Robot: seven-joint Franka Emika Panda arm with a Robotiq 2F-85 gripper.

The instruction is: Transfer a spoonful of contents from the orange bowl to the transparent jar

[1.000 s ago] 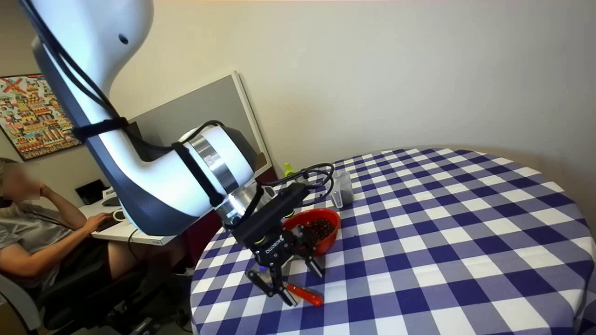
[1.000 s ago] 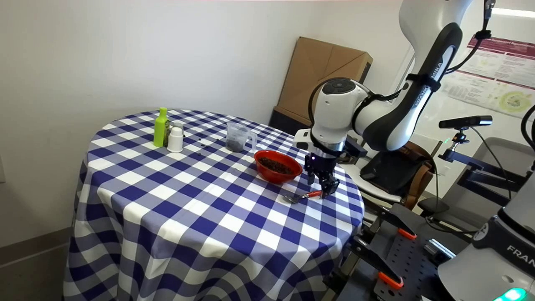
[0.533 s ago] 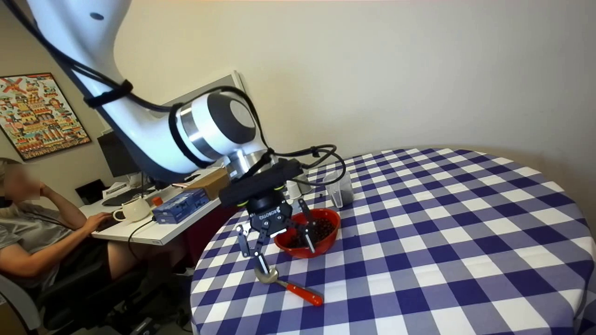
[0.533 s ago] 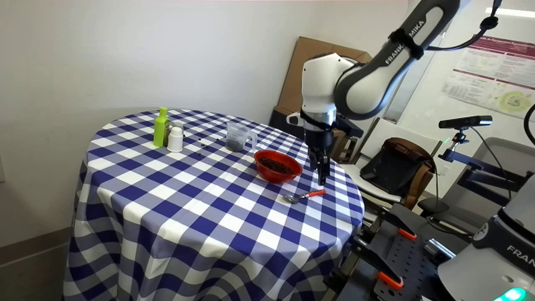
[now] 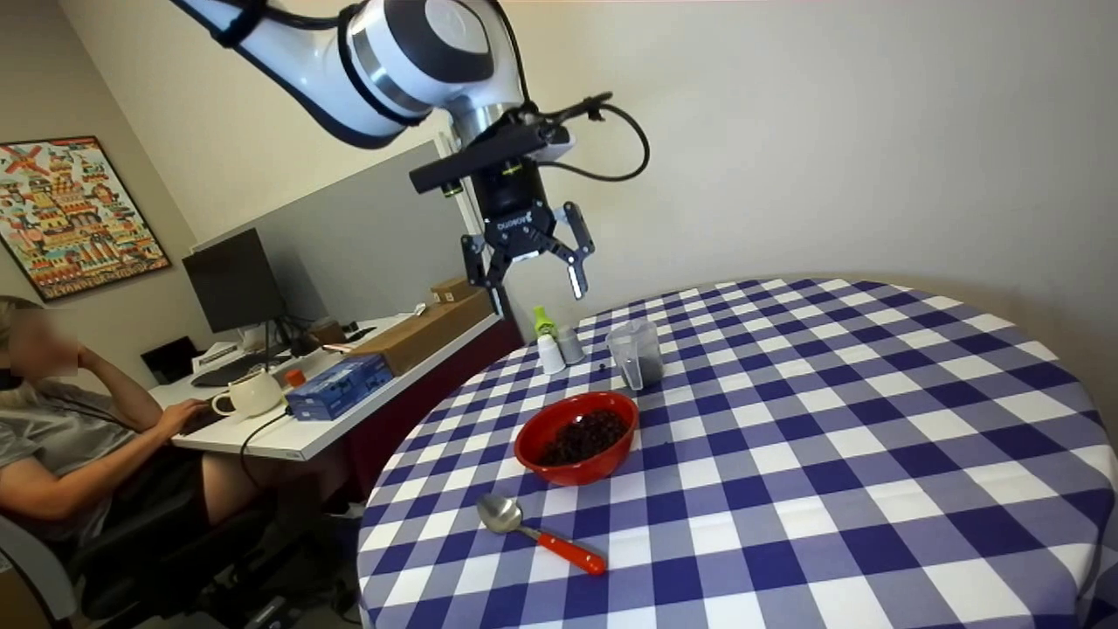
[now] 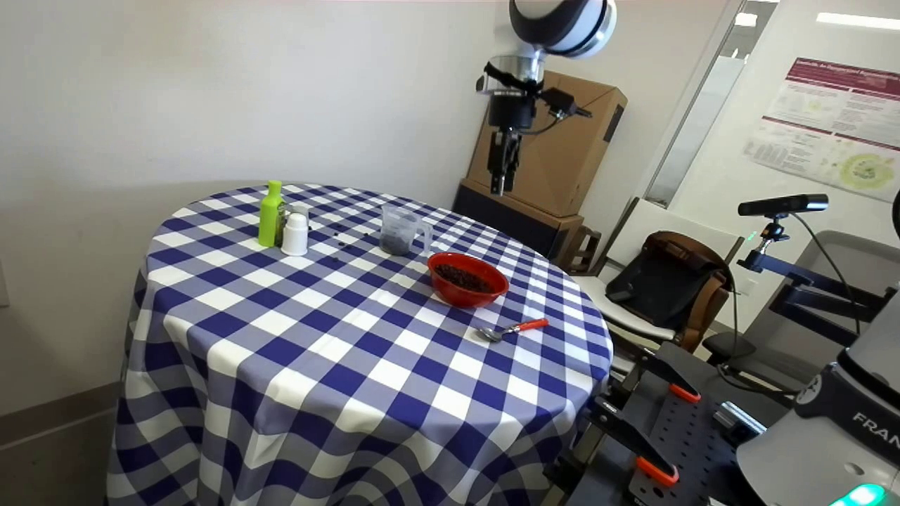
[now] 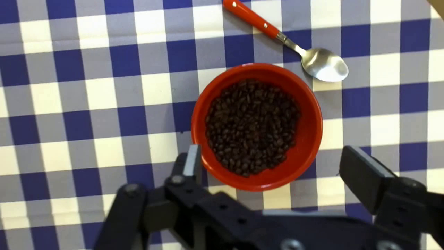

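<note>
The orange bowl [image 5: 572, 476] stands upright on the checked cloth, partly filled with dark beans [image 7: 251, 128]. Beside it lies a spoon with a red handle [image 6: 531, 325]; its metal scoop [image 7: 324, 65] looks bare. Farther back is the transparent jar [image 6: 401, 228], a clear jug-like vessel with a handle and a dark layer at the bottom. It is outside the wrist view. High above the table, pointing down, my gripper [image 5: 539, 293] is open with nothing between its fingers. In the wrist view the bowl appears below and ahead of the gripper [image 7: 274, 159], well apart from it.
A green bottle [image 6: 270, 218] and a white shaker [image 6: 295, 237] stand near the jar, along with a greyish shaker [image 5: 569, 346]. A few dark bits are scattered on the cloth. In an exterior view, a person sits at a desk [image 5: 288, 441] past the round table's edge.
The gripper has risen from low over the spoon handle to high above the table, turning from tilted to upright. Its jaws have spread wider. The spoon stays lying on the cloth.
</note>
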